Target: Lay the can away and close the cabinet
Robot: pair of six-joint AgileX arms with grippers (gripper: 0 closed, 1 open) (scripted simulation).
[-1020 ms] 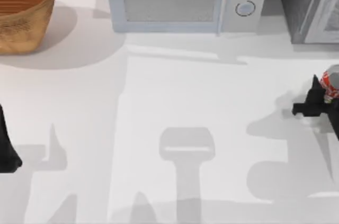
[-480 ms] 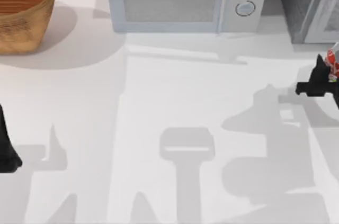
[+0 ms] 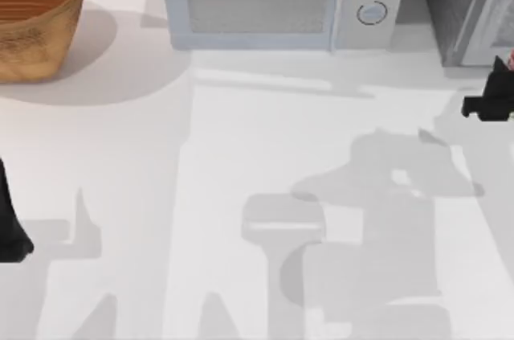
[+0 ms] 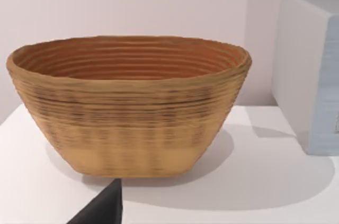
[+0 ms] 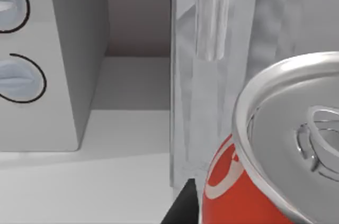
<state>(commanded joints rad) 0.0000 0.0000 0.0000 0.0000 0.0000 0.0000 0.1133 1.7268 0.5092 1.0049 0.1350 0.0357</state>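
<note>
Red-and-white can (image 5: 265, 181) clamped in the right gripper (image 3: 491, 99), held high at the table's right edge, top tilted toward the cabinet (image 3: 466, 10) just beyond, presumably for sliding inside. Pale door frame (image 5: 212, 49) close ahead. Farther left, microwave (image 3: 277, 2). Left gripper (image 3: 10, 219) parked at left edge, finger state indiscernible.
</note>
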